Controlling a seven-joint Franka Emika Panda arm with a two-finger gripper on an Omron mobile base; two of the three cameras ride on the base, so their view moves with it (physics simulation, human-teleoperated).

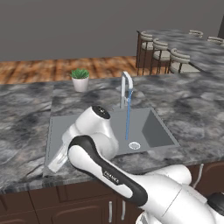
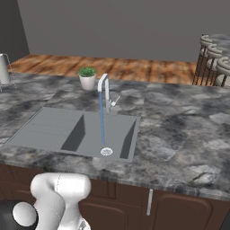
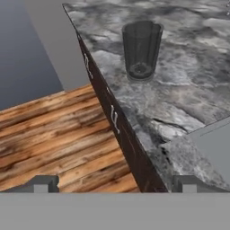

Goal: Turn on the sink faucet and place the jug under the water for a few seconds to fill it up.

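Charcoal jug (image 3: 142,49) upright on marble counter (image 3: 188,90), well ahead of claw (image 3: 114,183); claw spread, empty.

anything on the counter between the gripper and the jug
No. In the hand view, only bare marble counter lies between the open gripper and the jug, beside the counter's edge.

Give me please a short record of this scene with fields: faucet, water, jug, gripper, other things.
faucet: on, behind the basin of the sink; faucet
water: thin blue stream falling close to the drain
jug: dark jug upright on the marble counter, not under the water, not held
gripper: open, empty, looking toward the jug from a distance
other things: potted plant beside the faucet
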